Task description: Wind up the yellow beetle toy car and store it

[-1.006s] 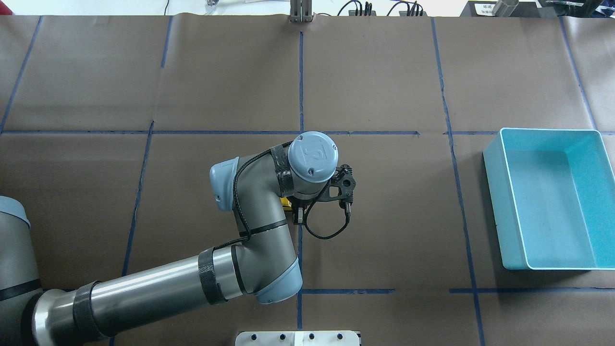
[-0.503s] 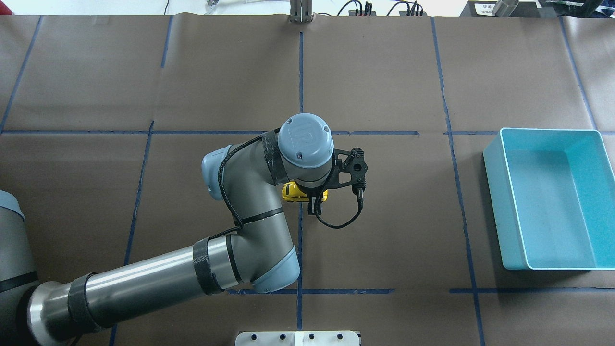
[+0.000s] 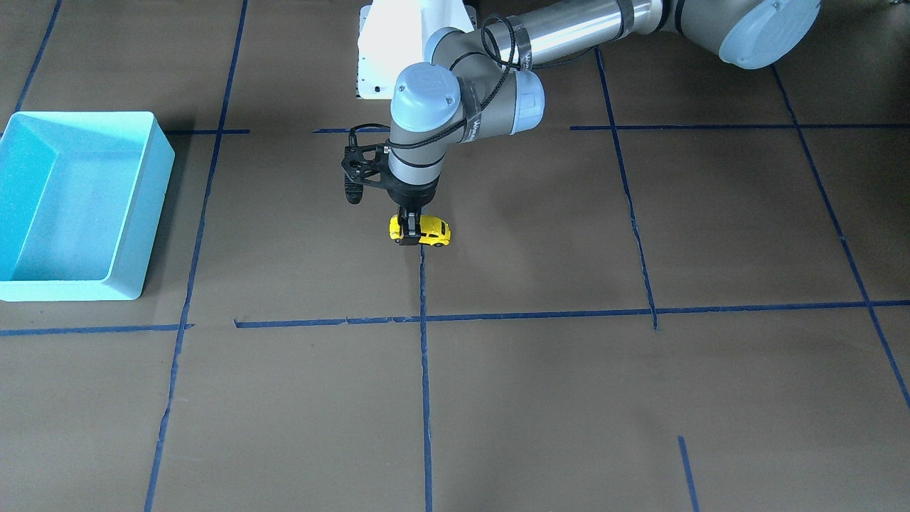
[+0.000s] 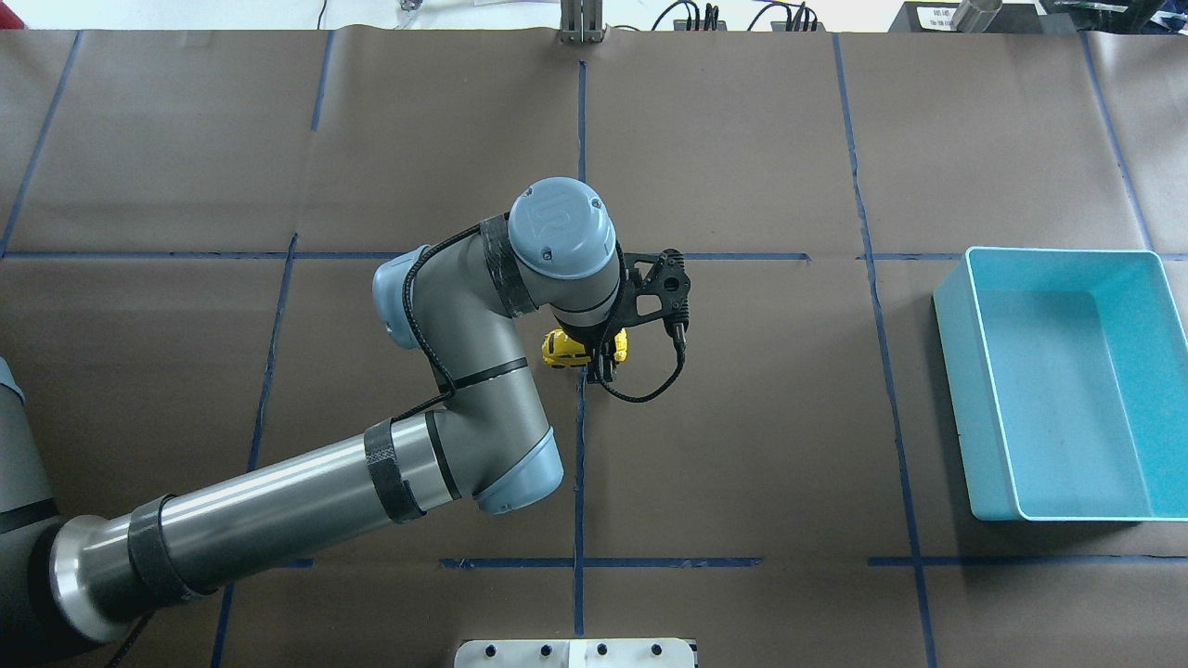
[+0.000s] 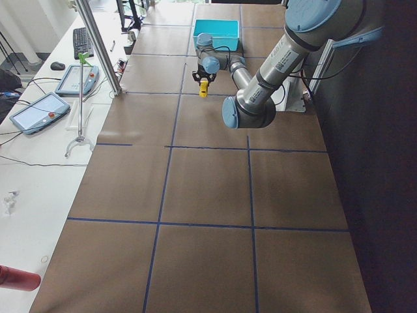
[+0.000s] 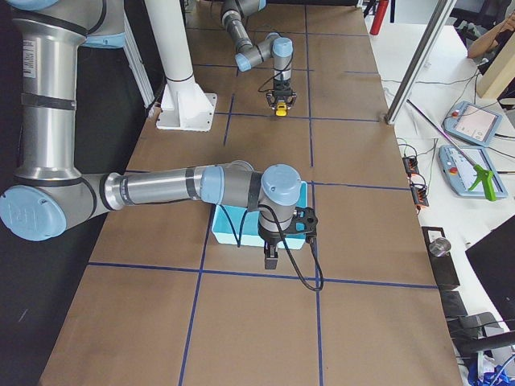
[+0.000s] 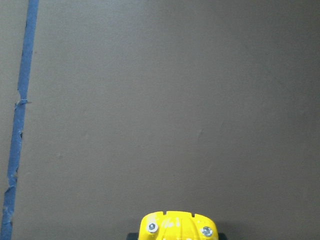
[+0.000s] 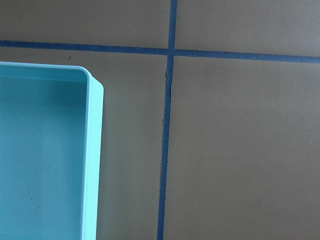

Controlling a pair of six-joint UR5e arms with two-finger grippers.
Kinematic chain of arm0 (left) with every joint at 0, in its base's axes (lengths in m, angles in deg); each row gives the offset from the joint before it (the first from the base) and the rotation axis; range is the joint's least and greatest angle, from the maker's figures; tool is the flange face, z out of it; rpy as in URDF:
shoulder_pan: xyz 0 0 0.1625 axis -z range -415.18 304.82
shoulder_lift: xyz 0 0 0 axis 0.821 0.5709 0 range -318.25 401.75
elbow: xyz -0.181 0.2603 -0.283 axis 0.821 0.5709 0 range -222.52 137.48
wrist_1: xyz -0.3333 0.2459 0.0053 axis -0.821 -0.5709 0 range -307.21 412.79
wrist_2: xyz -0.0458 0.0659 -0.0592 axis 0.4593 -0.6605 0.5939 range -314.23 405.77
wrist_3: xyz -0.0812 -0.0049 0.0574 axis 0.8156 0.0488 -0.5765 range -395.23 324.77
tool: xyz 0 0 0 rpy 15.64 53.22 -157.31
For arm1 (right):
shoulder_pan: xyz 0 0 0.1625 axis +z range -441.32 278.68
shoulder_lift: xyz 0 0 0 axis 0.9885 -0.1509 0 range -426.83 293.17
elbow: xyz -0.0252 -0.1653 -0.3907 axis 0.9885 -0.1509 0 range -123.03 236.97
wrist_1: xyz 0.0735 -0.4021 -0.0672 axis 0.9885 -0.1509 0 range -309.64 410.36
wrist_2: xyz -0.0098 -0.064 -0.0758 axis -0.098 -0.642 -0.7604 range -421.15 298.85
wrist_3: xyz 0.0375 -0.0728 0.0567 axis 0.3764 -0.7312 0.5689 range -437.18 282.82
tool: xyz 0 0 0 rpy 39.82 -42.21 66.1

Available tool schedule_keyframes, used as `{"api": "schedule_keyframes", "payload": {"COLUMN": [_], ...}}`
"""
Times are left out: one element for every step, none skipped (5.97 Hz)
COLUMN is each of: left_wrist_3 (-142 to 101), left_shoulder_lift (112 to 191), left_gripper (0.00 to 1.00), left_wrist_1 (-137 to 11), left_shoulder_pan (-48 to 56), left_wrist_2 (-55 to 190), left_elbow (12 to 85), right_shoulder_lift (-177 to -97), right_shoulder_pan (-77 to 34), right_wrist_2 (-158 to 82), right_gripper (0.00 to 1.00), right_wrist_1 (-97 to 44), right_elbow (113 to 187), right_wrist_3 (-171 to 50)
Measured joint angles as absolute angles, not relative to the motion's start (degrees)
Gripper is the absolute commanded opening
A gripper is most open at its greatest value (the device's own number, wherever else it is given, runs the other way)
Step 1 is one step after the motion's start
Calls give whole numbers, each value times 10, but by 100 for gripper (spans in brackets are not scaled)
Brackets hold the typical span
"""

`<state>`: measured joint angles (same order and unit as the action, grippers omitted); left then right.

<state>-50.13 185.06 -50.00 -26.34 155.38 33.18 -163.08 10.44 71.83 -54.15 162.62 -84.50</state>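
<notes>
The yellow beetle toy car (image 4: 557,350) is small, with dark windows. It sits near the table's middle, by a blue tape line. My left gripper (image 4: 603,360) is shut on it, fingers pointing down. The front view shows the car (image 3: 432,232) low over the brown paper in that gripper (image 3: 408,233); I cannot tell if it touches. The left wrist view shows a yellow end of the car (image 7: 177,227) with two headlights. My right gripper (image 6: 271,259) shows only in the right side view, at the light blue bin's (image 6: 222,233) near edge; I cannot tell if it is open.
The light blue bin (image 4: 954,390) stands with nothing in it at the table's right side, far from the car; its corner shows in the right wrist view (image 8: 93,160). Blue tape lines grid the brown paper. A white base plate (image 4: 575,652) sits at the near edge.
My left arm has moved away from the robot's base, carrying the car with it. The car shows more clearly from under the wrist now.
</notes>
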Motion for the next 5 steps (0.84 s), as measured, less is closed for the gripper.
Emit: {"api": "schedule_keyframes", "payload": {"left_wrist_3": [-500, -500, -501, -501, -501], "left_shoulder_lift": [1850, 1850, 1850, 1850, 1850], "left_gripper": [0, 0, 0, 0, 0], "left_wrist_1": [-508, -511, -513, -515, -518], "left_shoulder_pan": [-264, -268, -273, -276, -277], "left_wrist_2": [1555, 1557, 1557, 1552, 1543], "left_elbow": [327, 325, 325, 325, 325], "right_shoulder_lift": [-1631, -1631, -1630, -1630, -1630], "right_shoulder_pan": [104, 104, 104, 104, 104], "right_wrist_2": [718, 718, 718, 718, 718], "right_gripper": [100, 100, 100, 100, 100], "right_wrist_1": [-541, -541, -541, -541, -541], "right_elbow": [1626, 1626, 1626, 1626, 1626], "right_wrist_3": [-845, -845, -845, -845, -845]}}
